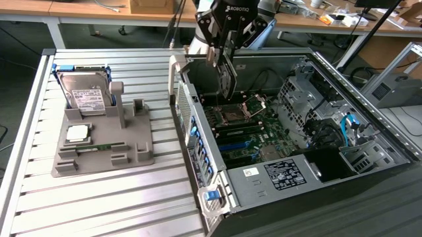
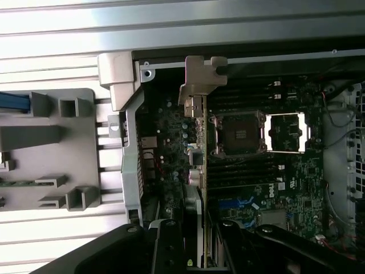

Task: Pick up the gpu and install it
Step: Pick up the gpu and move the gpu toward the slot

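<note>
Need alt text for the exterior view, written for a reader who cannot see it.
The arm's claw holds the gpu on edge above the motherboard of an open computer case. To the exterior view's left, a grey holder on a slatted table carries a hard drive.

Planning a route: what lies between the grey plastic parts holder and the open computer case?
Just a bare strip of the slatted aluminium table, seen most plainly in the exterior view.
</note>
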`<action>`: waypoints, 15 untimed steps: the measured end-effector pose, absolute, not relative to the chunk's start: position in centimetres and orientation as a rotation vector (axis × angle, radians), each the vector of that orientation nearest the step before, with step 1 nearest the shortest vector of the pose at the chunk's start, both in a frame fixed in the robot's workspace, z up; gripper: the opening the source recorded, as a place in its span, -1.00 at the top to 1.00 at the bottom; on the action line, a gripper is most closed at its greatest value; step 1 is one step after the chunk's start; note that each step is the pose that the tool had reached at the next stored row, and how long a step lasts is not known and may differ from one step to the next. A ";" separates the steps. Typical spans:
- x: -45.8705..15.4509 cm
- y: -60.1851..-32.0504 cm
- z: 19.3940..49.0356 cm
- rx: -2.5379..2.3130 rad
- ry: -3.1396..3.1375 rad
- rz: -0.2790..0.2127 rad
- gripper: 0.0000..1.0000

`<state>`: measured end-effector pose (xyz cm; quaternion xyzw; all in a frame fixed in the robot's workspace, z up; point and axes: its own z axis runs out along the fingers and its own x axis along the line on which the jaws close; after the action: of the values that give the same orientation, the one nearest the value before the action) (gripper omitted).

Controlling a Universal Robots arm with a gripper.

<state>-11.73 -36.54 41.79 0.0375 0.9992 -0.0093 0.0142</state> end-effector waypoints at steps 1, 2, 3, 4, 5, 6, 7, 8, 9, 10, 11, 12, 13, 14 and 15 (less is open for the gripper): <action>-11.7 -36.5 41.8 0.117 3.111 -0.030 0.46; -11.7 -36.5 41.8 0.117 3.111 -0.031 0.46; -11.6 -36.5 41.7 0.117 3.111 -0.032 0.46; -11.6 -36.5 41.7 0.116 3.111 -0.033 0.46; -11.6 -36.5 41.7 0.116 3.111 -0.034 0.46; -11.5 -36.5 41.7 0.116 3.111 -0.035 0.46; -11.5 -36.5 41.7 0.116 3.111 -0.036 0.46; -11.4 -36.5 41.6 0.116 3.111 -0.037 0.46; -11.4 -36.5 41.6 0.117 3.111 -0.038 0.46; -11.3 -36.5 41.6 0.117 3.111 -0.039 0.46; -11.3 -36.5 41.6 0.116 3.111 -0.041 0.46; -11.3 -36.5 41.6 0.116 3.111 -0.042 0.46; -11.2 -36.5 41.5 0.116 3.110 -0.042 0.46; -11.2 -36.5 41.5 0.116 3.110 -0.044 0.46; -11.2 -36.5 41.5 0.116 3.110 -0.045 0.46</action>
<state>-11.18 -36.54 41.52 0.0374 0.9991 -0.0143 0.0143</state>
